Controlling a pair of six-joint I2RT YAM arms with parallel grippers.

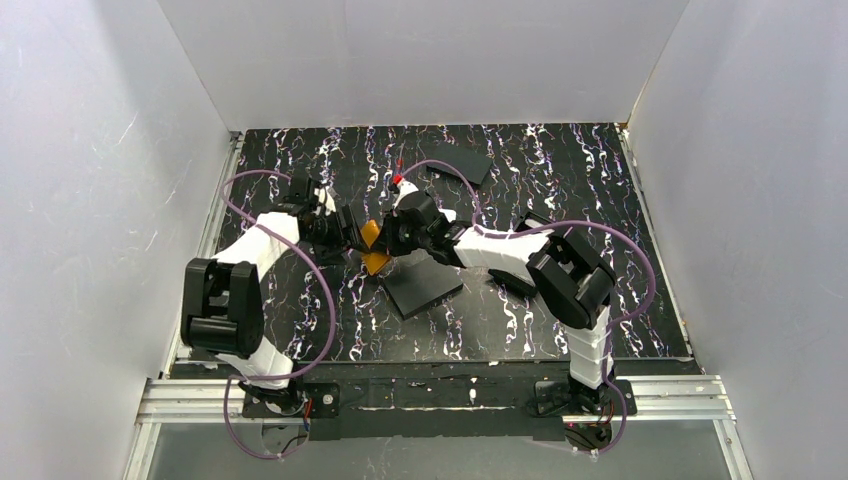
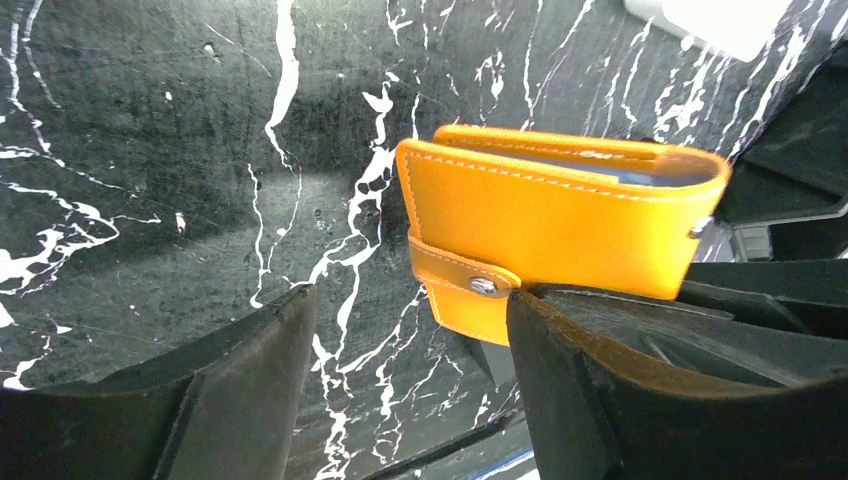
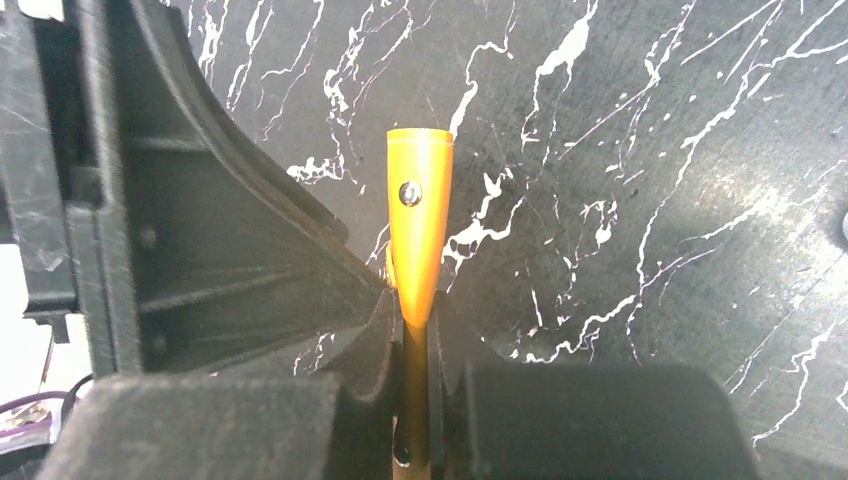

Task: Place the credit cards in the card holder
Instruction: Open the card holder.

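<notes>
Grip on the card holder (image 1: pixel 372 247) belongs to the right gripper (image 3: pixel 412 320): its fingers are pressed together on one thin edge of the orange case, which stands out from them edge-on with its clasp stud showing. The holder is held up off the marbled table (image 1: pixel 470 330), just off the far left corner of the flat black rectangle (image 1: pixel 420 284) lying mid-table. The left gripper (image 2: pixel 410 300) faces it from the opposite side, jaws spread wide with nothing between them. In the left wrist view the holder sits just past the fingertips and offset toward one finger, its lower corner right by that fingertip. Its long axis runs across the view, in line with the jaw gap, and its mouth edge is up with pale blue-grey lining showing. No loose credit card can be made out. Both arms are right at the holder; my read is that the left one must shift sideways toward it before closing, or it would pinch air
</notes>
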